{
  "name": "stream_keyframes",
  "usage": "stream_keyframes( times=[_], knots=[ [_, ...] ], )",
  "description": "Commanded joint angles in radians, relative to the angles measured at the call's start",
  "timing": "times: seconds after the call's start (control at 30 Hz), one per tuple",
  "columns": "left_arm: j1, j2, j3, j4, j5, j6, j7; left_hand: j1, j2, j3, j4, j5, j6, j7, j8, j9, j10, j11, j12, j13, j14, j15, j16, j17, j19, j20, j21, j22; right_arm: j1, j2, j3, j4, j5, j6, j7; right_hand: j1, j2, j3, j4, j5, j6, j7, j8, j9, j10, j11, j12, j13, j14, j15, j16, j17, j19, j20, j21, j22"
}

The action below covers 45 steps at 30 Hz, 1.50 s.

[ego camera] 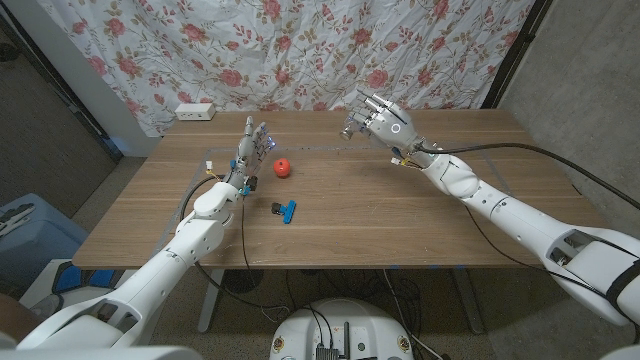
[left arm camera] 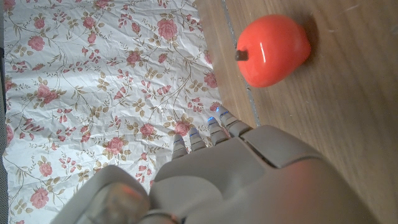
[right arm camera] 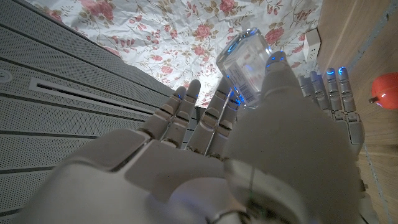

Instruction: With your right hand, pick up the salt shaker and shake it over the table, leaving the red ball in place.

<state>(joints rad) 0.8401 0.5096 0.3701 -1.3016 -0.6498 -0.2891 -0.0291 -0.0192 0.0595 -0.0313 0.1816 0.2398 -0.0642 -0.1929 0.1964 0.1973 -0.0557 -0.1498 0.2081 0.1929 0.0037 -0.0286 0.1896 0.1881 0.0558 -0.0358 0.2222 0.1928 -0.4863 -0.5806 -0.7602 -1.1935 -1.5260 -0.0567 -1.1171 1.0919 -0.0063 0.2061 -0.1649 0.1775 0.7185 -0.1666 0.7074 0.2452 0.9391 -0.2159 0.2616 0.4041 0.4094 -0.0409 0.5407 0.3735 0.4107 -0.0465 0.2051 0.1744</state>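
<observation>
Two arms come over the wooden table point(ego camera: 400, 220), and we go from the largest thing down to the smallest. Behind the table, at twelve o'clock, a flowered cloth point(ego camera: 300, 50) hangs as a backdrop. Our right hand point(ego camera: 378, 118) is lifted above the table's far side, about one o'clock from the centre, and its fingers point(right arm camera: 186, 112) are wrapped around the salt shaker point(right arm camera: 244, 59), a clear glass body. We judge that it is held this high so that the shaking happens over bare wood and well apart from the red ball point(ego camera: 283, 167). Our left hand point(ego camera: 250, 150) stands at about ten o'clock, its fingers apart and grasping nothing; it waits just beside the ball, near but not touching, perhaps only to stay out of the way. The ball sits on the table at about ten o'clock, in its place. A small blue and black object point(ego camera: 285, 210) lies near the centre.

The shaker's long axis seems to run along the fingers, away from the wrist; which end carries the holes we cannot tell.
</observation>
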Motion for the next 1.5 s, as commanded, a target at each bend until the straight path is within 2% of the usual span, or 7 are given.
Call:
stream_keyframes(
  times=[0.03, 0.47, 0.87, 1.5],
  knots=[
    [0.0, 0.0, 0.0, 0.001, 0.0, -0.001, 0.0, 0.0, 0.101, -0.001, 0.005, 0.007, 0.001, -0.007, 0.004, 0.006, 0.002, -0.005, 0.004, 0.004, 0.002, -0.106, 0.005, 0.006, 0.008, -0.023, 0.005, 0.005, 0.001, 0.006, 0.029, -0.006, -0.002, -0.025, 0.0, 0.085, 0.085, 0.006, 0.008, 0.0, 0.063, -0.055, 0.036, 0.046, -0.001, -0.005, 0.004, 0.004, 0.01, -0.157, 0.005, 0.005, 0.007, -0.022, 0.003, 0.003],
    [0.0, 0.0, 0.0, 0.001, 0.0, -0.001, 0.0, 0.0, 0.101, -0.001, 0.005, 0.007, 0.001, -0.007, 0.004, 0.006, 0.004, -0.005, 0.004, 0.004, 0.002, -0.106, 0.005, 0.006, 0.008, -0.024, 0.005, 0.005, -0.012, 0.007, 0.054, -0.012, 0.002, -0.019, 0.0, 0.089, 0.08, 0.005, 0.004, 0.0, 0.056, -0.055, 0.035, 0.046, -0.006, -0.004, -0.001, 0.002, 0.009, -0.159, 0.003, 0.006, 0.007, -0.022, 0.003, 0.003],
    [0.0, 0.0, 0.0, 0.001, 0.0, 0.0, 0.0, 0.0, 0.101, -0.001, 0.005, 0.007, 0.001, -0.007, 0.004, 0.006, 0.002, -0.005, 0.004, 0.004, 0.001, -0.105, 0.005, 0.006, 0.009, -0.024, 0.005, 0.005, -0.01, -0.027, -0.013, -0.037, -0.007, 0.0, 0.0, 0.094, 0.084, 0.007, 0.004, 0.002, 0.053, -0.055, 0.035, 0.046, -0.008, -0.005, -0.002, 0.004, 0.01, -0.16, 0.004, 0.008, 0.005, -0.024, 0.002, 0.004],
    [0.0, 0.0, 0.0, 0.0, 0.0, 0.0, 0.0, 0.0, 0.101, -0.001, 0.005, 0.007, 0.002, -0.006, 0.004, 0.006, 0.003, -0.004, 0.004, 0.004, 0.001, -0.106, 0.005, 0.006, 0.009, -0.023, 0.005, 0.005, -0.045, -0.04, -0.046, -0.064, -0.003, 0.022, 0.0, 0.097, 0.088, 0.01, 0.004, 0.004, 0.056, -0.055, 0.037, 0.046, -0.01, -0.004, -0.004, 0.007, 0.009, -0.16, 0.002, 0.007, 0.011, -0.027, 0.004, 0.004]
  ],
)
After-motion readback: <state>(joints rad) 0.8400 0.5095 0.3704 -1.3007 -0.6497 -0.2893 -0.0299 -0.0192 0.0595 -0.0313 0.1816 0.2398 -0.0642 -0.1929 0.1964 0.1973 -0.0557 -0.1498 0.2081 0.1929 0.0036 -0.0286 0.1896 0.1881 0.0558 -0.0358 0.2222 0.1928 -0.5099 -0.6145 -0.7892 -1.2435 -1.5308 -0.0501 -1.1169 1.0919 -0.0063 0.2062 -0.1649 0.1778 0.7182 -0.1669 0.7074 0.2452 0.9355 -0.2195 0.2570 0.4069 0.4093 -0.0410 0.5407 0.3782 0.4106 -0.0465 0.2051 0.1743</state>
